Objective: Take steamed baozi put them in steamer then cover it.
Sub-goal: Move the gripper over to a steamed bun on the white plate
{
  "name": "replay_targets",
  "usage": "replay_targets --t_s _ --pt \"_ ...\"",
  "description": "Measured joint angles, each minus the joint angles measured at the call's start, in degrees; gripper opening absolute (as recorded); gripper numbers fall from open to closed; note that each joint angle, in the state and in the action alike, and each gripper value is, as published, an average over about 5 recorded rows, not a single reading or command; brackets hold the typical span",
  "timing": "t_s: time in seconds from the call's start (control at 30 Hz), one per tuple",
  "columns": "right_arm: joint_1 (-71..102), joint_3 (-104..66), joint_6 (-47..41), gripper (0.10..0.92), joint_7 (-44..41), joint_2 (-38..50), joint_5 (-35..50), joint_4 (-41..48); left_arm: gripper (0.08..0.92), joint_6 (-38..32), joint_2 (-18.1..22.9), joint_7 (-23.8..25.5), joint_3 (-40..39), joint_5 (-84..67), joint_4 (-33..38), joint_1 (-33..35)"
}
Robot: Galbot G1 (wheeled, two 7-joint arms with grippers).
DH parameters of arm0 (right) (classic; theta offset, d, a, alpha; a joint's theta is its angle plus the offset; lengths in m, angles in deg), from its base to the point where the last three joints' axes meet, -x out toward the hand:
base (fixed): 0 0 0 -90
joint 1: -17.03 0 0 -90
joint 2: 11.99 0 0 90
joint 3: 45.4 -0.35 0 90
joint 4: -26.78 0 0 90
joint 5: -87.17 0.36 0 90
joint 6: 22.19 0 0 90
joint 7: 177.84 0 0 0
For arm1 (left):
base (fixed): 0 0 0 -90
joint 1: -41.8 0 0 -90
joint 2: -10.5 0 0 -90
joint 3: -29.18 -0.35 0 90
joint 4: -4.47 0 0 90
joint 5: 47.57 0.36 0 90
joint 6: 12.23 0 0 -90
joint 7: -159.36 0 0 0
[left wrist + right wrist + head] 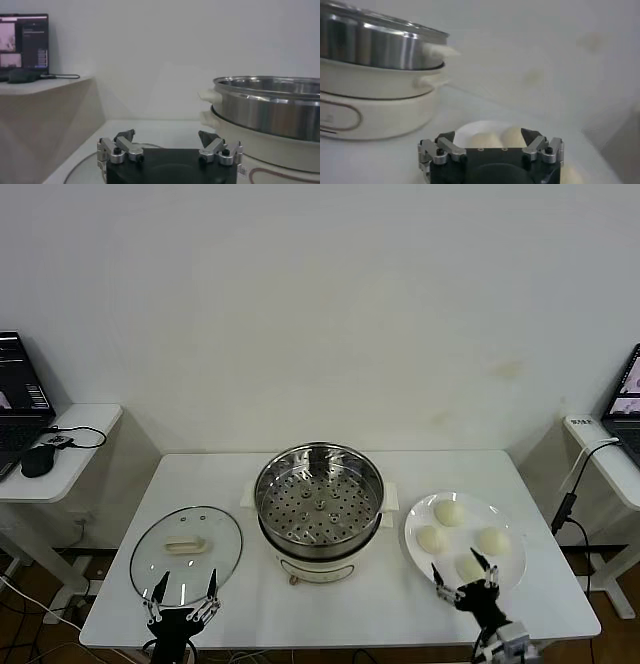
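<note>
A plain white wall (320,304) is filling the background, faintly smudged toward the right. A white counter (200,484) is standing before it. White side desks are flanking it, each carrying a laptop: one left (18,399), one right (625,399). Cables are trailing toward the brown floor (20,579).

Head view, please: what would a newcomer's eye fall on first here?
The shiny steamer stands uncovered at the middle of the white table, its perforated tray bare. To the robot's right lies a white plate with four baozi; to its left the glass cover lies flat. At the near edge both claws are open: the left claw over the cover, the right claw over the plate.
</note>
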Motion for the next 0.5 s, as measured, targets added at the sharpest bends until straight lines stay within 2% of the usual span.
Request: replay_targets --t_s 0.5 --pt "-20.56 9.54 3.49 0.823 -16.48 19.99 -14.36 10.77 0.823 5.14 -1.15 -0.73 1.66 4.24 0.09 -1.83"
